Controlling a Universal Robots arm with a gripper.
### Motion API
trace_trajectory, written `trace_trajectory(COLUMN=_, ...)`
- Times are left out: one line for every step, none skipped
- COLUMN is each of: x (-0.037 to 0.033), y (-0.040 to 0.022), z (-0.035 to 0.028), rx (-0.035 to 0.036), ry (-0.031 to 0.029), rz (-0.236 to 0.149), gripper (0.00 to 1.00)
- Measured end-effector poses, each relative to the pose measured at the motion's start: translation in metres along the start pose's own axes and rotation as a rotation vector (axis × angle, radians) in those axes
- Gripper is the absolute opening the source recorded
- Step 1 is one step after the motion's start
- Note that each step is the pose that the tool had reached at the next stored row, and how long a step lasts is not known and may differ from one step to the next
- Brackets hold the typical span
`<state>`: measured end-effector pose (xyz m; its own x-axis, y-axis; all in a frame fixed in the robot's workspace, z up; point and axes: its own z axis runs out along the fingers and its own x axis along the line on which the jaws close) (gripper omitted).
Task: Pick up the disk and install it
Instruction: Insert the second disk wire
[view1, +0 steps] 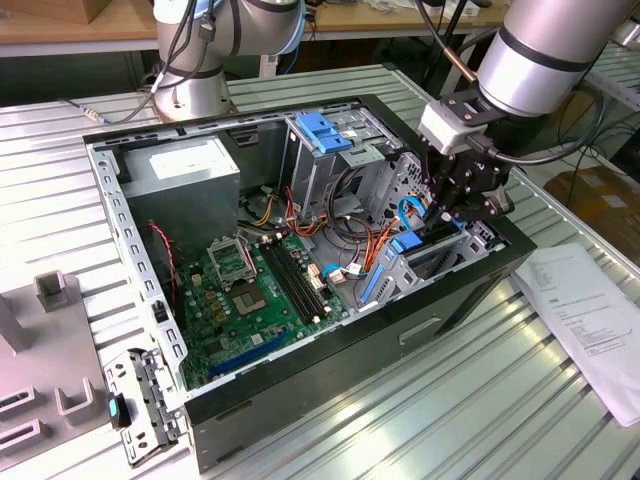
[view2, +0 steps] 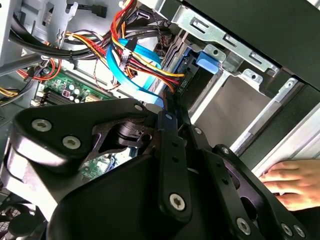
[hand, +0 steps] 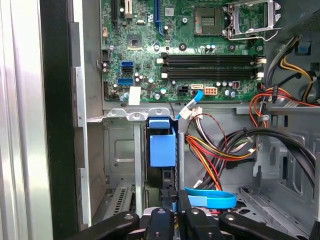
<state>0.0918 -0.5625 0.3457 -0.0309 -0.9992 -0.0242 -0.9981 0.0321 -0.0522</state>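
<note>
The disk (hand: 162, 145) stands on edge in the metal bay at the front corner of the open computer case (view1: 300, 385), its bright blue carrier (view1: 405, 246) facing the motherboard. In the second wrist view the blue carrier tab (view2: 207, 60) and the disk's dark edge (view2: 187, 82) sit between the bay's metal walls. My gripper (view1: 455, 205) reaches down into the case over that bay. In the first wrist view its black fingers (hand: 165, 220) stand close together, pinching the disk's near edge. The lower part of the disk is hidden inside the bay.
Red, yellow and black power wires (hand: 215, 152) and a flat blue data cable (hand: 210, 200) run right beside the bay. A grey drive cage with a blue handle (view1: 320, 130) stands behind it. A person's hand (view2: 290, 180) rests outside the case. Papers (view1: 590, 320) lie on the exterior view's right.
</note>
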Motion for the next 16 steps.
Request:
trace_trajectory(x=0.0002, y=0.0000, z=0.0004, rx=0.0000, ry=-0.0005, rz=0.000, gripper=0.16)
trace_trajectory(x=0.0003, y=0.0000, z=0.0006, rx=0.0000, ry=-0.0009, rz=0.000, gripper=0.16)
trace_trajectory(x=0.0007, y=0.0000, z=0.0010, rx=-0.0001, ry=-0.0016, rz=0.000, gripper=0.16)
trace_trajectory(x=0.0010, y=0.0000, z=0.0013, rx=-0.0001, ry=-0.0019, rz=0.000, gripper=0.16)
trace_trajectory(x=0.0013, y=0.0001, z=0.0016, rx=-0.0001, ry=-0.0020, rz=0.000, gripper=0.16)
trace_trajectory(x=0.0015, y=0.0001, z=0.0019, rx=-0.0001, ry=-0.0019, rz=0.000, gripper=0.16)
trace_trajectory(x=0.0018, y=0.0001, z=0.0023, rx=-0.0001, ry=-0.0018, rz=0.000, gripper=0.16)
trace_trajectory(x=0.0022, y=0.0001, z=0.0029, rx=-0.0002, ry=-0.0017, rz=0.000, gripper=0.16)
trace_trajectory(x=0.0024, y=0.0001, z=0.0033, rx=-0.0002, ry=-0.0017, rz=0.000, gripper=0.16)
trace_trajectory(x=0.0027, y=0.0001, z=0.0038, rx=-0.0002, ry=-0.0017, rz=0.000, gripper=0.16)
trace_trajectory(x=0.0030, y=0.0002, z=0.0047, rx=-0.0002, ry=-0.0017, rz=0.000, gripper=0.16)
trace_trajectory(x=0.0034, y=0.0002, z=0.0057, rx=-0.0002, ry=-0.0016, rz=0.000, gripper=0.16)
trace_trajectory(x=0.0042, y=0.0003, z=0.0079, rx=-0.0002, ry=-0.0016, rz=0.000, gripper=0.16)
trace_trajectory(x=0.0045, y=0.0003, z=0.0086, rx=-0.0002, ry=-0.0018, rz=0.000, gripper=0.16)
trace_trajectory(x=0.0046, y=0.0003, z=0.0087, rx=-0.0001, ry=-0.0021, rz=0.000, gripper=0.16)
trace_trajectory(x=0.0046, y=0.0004, z=0.0088, rx=-0.0001, ry=-0.0021, rz=0.000, gripper=0.16)
